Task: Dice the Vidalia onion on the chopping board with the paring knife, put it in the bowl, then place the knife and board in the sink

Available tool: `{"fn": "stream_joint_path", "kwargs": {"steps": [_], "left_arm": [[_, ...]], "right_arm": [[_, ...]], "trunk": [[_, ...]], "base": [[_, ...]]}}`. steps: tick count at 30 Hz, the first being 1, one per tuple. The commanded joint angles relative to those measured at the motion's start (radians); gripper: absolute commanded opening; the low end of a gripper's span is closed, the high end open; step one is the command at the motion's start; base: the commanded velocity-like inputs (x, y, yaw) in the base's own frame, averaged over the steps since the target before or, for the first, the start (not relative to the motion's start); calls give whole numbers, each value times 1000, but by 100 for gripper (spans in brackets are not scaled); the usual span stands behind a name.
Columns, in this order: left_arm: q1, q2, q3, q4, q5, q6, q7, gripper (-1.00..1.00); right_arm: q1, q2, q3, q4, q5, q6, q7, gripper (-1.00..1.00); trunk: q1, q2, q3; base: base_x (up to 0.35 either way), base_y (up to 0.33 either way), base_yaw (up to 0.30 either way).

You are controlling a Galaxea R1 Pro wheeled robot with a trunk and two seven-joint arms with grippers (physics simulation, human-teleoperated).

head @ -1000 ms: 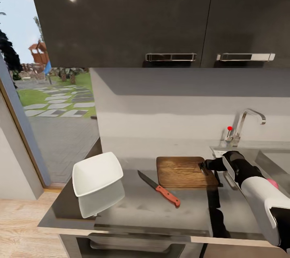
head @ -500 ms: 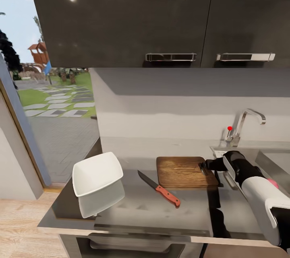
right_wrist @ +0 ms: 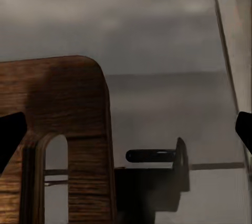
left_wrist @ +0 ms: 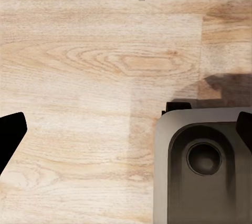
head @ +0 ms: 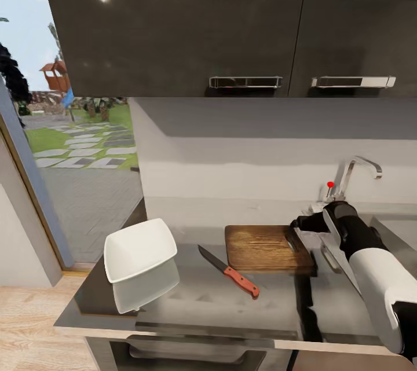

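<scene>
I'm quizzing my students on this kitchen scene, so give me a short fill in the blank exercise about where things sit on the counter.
1. The paring knife lies on the countertop between the chopping board and the ____.
2. The knife's handle is ____ in colour.
3. The right gripper is at the board's end nearest the ____.

Missing words: bowl; red; sink
</scene>
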Motion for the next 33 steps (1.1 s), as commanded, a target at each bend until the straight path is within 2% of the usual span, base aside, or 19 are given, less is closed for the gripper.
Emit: {"fn": "stream_joint_path", "kwargs": {"steps": [1,5,9,21,24,26,29,30,33], "left_arm": [[0,0,-1,0,0,-3,3,100],[0,0,-1,0,0,-3,3,100],[0,0,-1,0,0,-3,3,100],[0,0,-1,0,0,-3,3,100],[0,0,-1,0,0,-3,3,100],[0,0,-1,0,0,-3,3,100],[0,0,0,9,-1,-3,3,100],[0,0,0,15,-2,-3,3,100],[0,0,1,17,-3,-3,3,100]], "right_arm": [[0,0,-3,-16,7,16,6,100],[0,0,-3,-59,7,63,6,100],[-1,0,-1,-87,8,78,5,100],[0,7,4,-97,7,64,7,100],[0,17,5,-90,6,25,7,100],[0,29,5,-87,6,-30,7,100],[0,40,4,-78,7,-132,7,100],[0,44,4,-73,6,-191,9,100],[0,46,5,-72,6,-216,10,100]], "trunk": [[0,-1,-1],[0,-1,-1],[0,-1,-1],[0,-1,-1],[0,-1,-1],[0,-1,-1],[0,-1,-1],[0,-1,-1],[0,-1,-1]], "base": [[0,0,0],[0,0,0],[0,0,0],[0,0,0],[0,0,0],[0,0,0],[0,0,0],[0,0,0],[0,0,0]]}}
